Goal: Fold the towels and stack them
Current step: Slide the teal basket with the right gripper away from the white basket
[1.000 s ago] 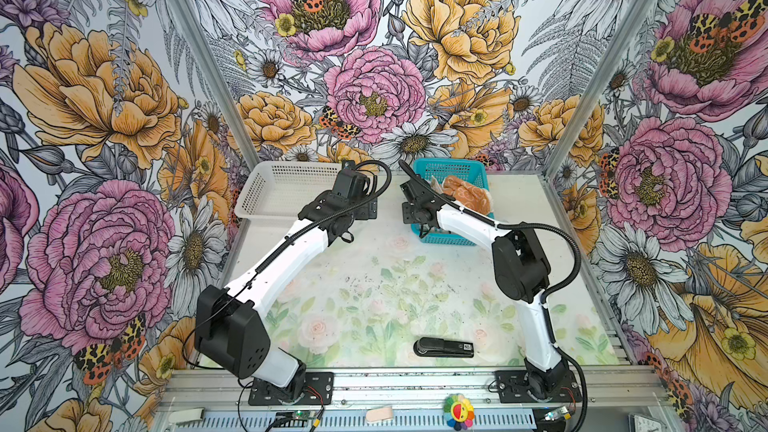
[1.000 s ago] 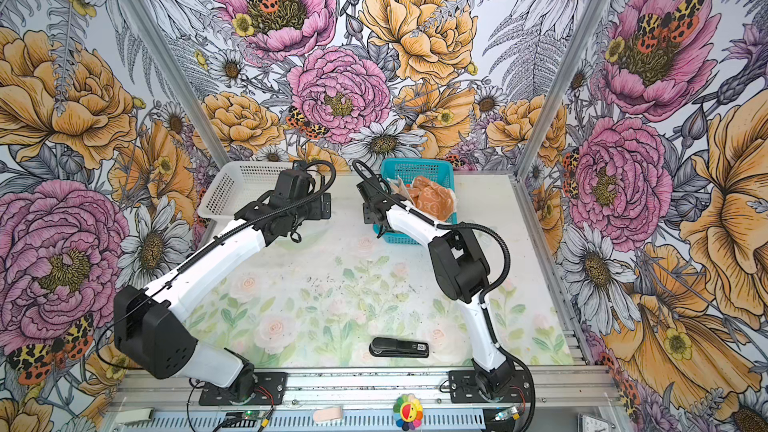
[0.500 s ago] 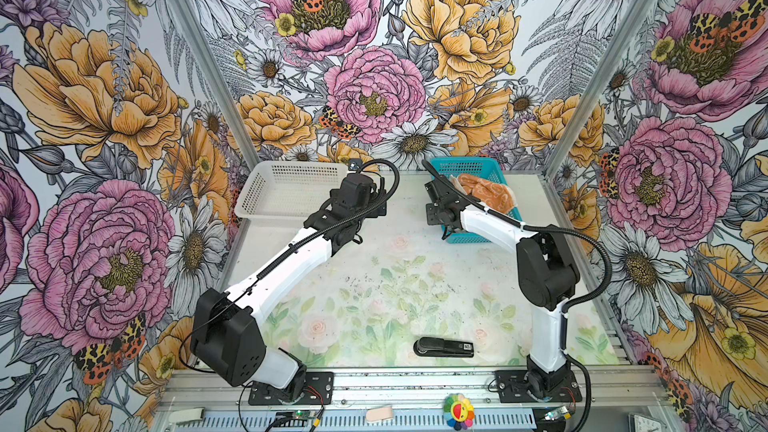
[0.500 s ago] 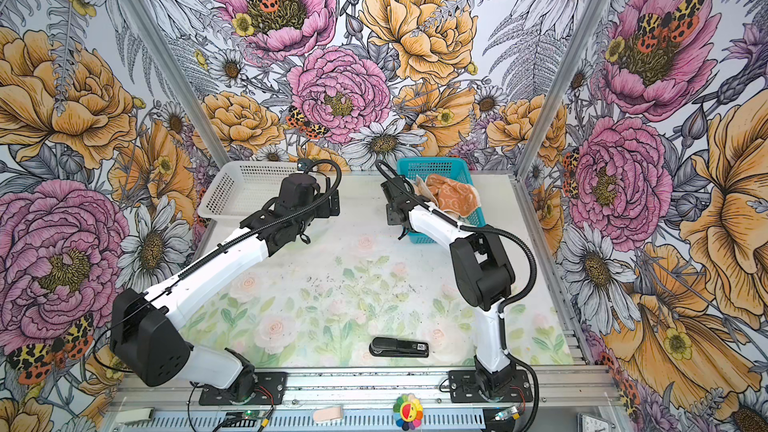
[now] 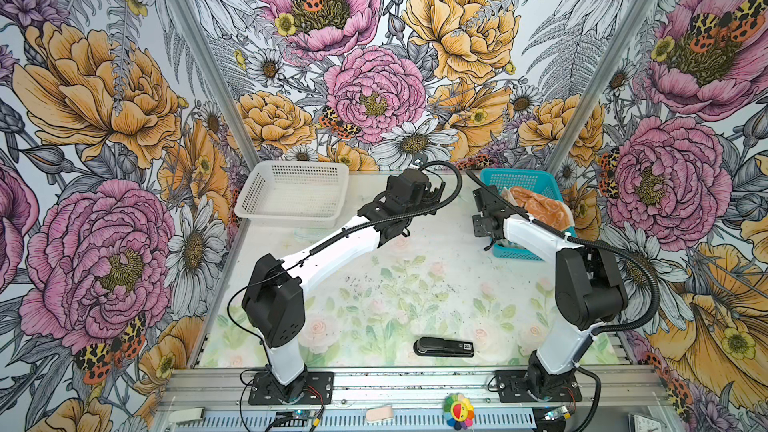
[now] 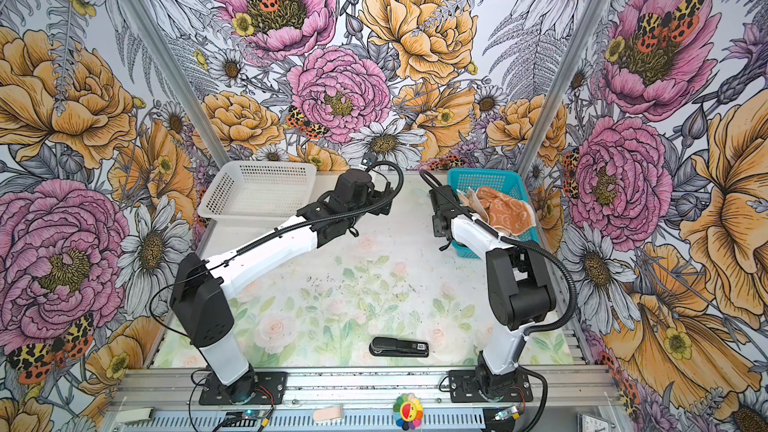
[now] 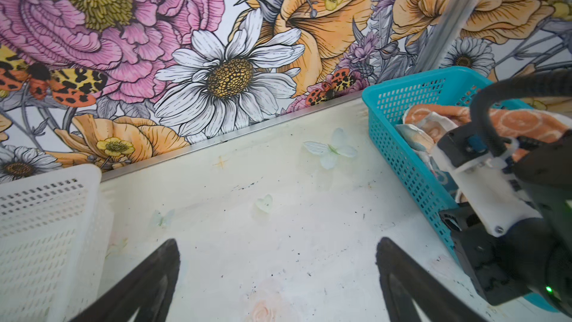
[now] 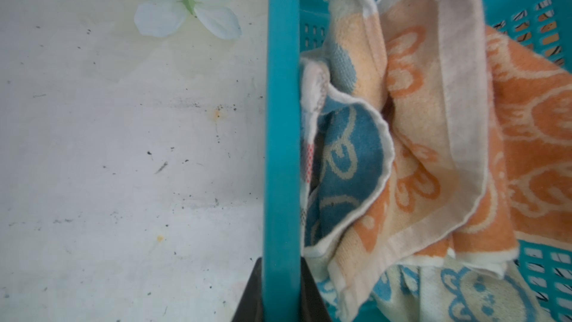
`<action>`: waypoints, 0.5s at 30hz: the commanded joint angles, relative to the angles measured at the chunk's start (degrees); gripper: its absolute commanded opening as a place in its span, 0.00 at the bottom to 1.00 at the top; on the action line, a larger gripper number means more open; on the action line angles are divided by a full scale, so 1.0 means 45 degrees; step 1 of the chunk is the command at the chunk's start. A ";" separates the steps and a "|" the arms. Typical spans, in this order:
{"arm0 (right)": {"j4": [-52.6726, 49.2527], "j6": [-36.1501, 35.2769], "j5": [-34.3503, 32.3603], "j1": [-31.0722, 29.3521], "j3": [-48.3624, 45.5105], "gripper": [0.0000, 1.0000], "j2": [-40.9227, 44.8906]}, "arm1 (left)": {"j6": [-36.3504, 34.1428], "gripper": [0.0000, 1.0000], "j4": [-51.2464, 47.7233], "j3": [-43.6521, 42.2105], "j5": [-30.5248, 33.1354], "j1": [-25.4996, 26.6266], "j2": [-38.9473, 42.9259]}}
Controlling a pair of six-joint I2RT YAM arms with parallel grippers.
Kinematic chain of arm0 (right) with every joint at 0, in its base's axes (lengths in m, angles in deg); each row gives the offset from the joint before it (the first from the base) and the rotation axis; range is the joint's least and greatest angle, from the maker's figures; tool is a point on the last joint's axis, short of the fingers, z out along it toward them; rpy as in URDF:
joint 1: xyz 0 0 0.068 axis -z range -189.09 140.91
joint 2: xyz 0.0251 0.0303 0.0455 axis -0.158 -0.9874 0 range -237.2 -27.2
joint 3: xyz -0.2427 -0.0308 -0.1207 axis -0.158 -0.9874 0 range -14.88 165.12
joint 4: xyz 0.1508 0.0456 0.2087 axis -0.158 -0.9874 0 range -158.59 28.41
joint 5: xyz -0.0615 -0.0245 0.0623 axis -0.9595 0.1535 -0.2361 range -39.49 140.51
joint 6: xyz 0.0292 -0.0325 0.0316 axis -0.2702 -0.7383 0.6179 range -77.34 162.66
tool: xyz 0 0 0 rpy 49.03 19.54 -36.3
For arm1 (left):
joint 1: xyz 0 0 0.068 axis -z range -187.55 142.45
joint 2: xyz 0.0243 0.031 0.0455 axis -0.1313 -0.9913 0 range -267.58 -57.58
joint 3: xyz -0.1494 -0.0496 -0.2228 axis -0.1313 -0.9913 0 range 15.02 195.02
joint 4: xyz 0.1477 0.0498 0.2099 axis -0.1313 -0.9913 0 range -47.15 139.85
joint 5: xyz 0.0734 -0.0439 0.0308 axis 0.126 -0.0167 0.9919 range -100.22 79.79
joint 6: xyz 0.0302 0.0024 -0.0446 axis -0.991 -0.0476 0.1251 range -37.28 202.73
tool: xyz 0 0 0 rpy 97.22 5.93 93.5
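The right gripper (image 8: 281, 292) pinches narrow on the long wall of the teal perforated plastic basket (image 8: 283, 119), one finger outside, one inside. Just past the inner finger, heaped against that wall, lie the crumpled orange, cream and blue terry towels (image 8: 433, 150). Further off, the left gripper (image 7: 277, 243) hangs wide and empty over the pale flower-printed tabletop (image 7: 278, 181), so the right arm is nearer.

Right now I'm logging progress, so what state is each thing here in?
towels: crumpled, unfolded, in teal basket
teal basket: rim gripped
right end effector: shut on teal basket rim
left end effector: open, empty
white basket: upright, no towels visible
stapler: closed, lying flat
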 commanded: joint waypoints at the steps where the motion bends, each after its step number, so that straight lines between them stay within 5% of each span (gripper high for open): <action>1: 0.0501 -0.0960 -0.0501 0.0534 -0.0270 0.00 0.0585 | -0.0902 0.99 0.0245 0.0824 0.0306 0.0316 -0.0364; 6: 0.0676 -0.1459 0.0774 0.1626 -0.0201 0.00 0.0607 | -0.0385 0.99 0.0090 0.1486 0.0418 0.0408 -0.1213; 15: 0.0721 -0.2181 0.1354 0.1306 -0.0487 0.00 0.0391 | 0.0023 0.99 -0.1121 0.2275 0.0277 0.0378 -0.1595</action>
